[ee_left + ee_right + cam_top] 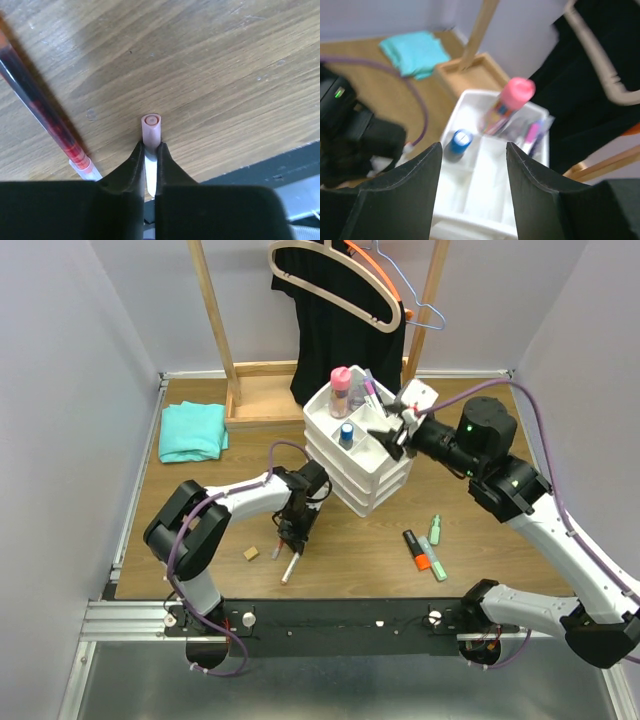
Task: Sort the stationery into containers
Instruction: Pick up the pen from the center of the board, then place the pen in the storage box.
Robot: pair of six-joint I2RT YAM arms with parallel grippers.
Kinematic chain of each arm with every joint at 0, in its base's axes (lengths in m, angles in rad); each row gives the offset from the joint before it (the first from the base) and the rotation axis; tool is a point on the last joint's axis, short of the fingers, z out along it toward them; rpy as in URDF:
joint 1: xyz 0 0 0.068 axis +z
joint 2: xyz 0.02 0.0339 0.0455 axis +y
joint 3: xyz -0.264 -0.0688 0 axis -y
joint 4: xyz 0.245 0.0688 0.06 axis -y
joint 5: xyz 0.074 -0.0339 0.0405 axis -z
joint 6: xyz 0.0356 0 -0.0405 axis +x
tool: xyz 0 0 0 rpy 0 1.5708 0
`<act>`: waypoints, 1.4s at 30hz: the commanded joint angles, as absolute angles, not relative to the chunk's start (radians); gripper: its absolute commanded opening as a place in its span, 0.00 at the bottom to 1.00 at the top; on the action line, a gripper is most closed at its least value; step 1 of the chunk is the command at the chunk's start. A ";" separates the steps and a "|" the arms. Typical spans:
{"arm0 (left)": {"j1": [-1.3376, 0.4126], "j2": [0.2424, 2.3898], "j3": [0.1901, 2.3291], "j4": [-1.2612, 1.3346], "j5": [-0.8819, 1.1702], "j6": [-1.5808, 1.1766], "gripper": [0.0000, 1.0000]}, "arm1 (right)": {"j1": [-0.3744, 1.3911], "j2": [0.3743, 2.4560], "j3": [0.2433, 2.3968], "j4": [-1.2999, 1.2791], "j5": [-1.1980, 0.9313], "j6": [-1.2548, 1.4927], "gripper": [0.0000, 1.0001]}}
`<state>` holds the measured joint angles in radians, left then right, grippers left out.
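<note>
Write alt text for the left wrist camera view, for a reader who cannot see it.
The black left gripper pinches a slim white pen with a pink cap, its capped end pointing away across the wooden table. A clear-barrelled pen with red ink lies diagonally on the table to the left, apart from the gripper.

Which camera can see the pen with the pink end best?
The left wrist camera. There the pen sits right in the middle, pinched by the left gripper, and its pink end is clear. In the top camera the pen is only a thin white sliver below that gripper. The right wrist camera does not show it.
</note>
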<state>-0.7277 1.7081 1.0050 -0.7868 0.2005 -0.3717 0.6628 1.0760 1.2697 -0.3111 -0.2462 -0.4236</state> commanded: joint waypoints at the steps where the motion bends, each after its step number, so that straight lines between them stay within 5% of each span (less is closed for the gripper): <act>1: -0.796 1.721 0.957 -0.771 0.175 -0.315 0.00 | 0.663 1.106 1.368 -0.085 0.033 -0.376 0.62; 8: -0.801 1.407 1.097 -1.035 0.380 -0.120 0.00 | 0.557 1.115 1.360 -0.060 0.222 -0.306 0.63; 13: -0.807 1.299 1.432 -1.068 0.466 0.047 0.00 | 0.373 1.141 1.395 -0.155 0.288 -0.172 0.63; 24: -0.790 1.710 2.234 -0.859 0.568 0.273 0.00 | 0.322 0.976 1.169 -0.127 0.166 -0.095 0.62; 35: -0.741 1.787 2.043 -0.257 0.486 0.160 0.00 | 0.285 0.973 1.157 -0.124 0.167 -0.071 0.62; 42: -0.700 1.879 2.068 -0.160 0.449 0.089 0.00 | 0.256 0.979 1.146 -0.138 0.137 -0.055 0.62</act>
